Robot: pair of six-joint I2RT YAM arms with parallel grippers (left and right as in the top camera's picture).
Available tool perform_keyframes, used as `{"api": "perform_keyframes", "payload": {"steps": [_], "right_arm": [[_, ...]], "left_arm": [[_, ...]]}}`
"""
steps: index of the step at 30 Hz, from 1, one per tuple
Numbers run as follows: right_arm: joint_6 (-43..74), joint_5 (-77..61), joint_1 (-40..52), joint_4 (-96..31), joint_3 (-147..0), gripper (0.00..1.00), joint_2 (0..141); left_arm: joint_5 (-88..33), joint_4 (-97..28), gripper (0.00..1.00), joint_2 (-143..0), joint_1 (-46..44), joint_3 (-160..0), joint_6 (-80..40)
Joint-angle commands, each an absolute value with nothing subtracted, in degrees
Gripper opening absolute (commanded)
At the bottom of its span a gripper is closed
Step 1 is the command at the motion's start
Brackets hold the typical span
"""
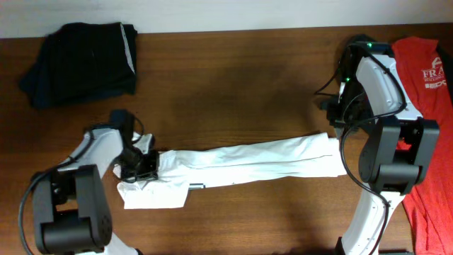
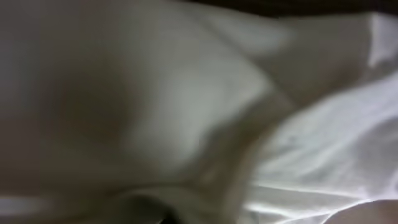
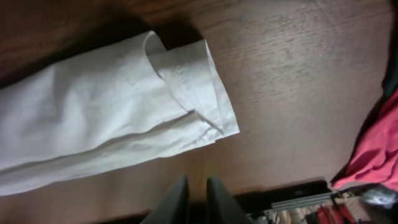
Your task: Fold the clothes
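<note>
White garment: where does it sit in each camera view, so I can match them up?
Overhead: white garment stretched across the table's lower middle.
Left wrist: it fills the blurred frame.
Right wrist: left half, hem near centre.
Shared landmark: red shirt, at the right edge in overhead and right wrist.

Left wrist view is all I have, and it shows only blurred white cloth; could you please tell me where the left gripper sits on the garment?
Observer: The left gripper is at the left end of the white garment, which lies stretched across the table.
Operator: Thank you; is the right gripper holding the other end?
Observer: No; the right gripper hovers beside the hemmed end, fingers close together, holding nothing.
Operator: Are other clothes there?
Observer: A black garment lies at the far left corner, a red shirt at the right edge.
</note>
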State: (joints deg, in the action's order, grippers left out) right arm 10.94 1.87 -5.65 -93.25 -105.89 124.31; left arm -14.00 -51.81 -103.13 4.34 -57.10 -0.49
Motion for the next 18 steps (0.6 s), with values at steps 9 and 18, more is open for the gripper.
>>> {"api": "perform_keyframes", "payload": {"steps": [9,18], "right_arm": [[11.42,-2.81,-2.33,-94.45,-105.54,0.2,122.61],[21.08,3.2,3.77,-93.69,-104.99,0.36,111.98]], "left_arm": [[-6.72,-65.63,0.23,-106.41,22.28,-76.99,-1.98],[-8.19,-75.33,0.84,-91.55,20.16,-88.44,-1.98]]}}
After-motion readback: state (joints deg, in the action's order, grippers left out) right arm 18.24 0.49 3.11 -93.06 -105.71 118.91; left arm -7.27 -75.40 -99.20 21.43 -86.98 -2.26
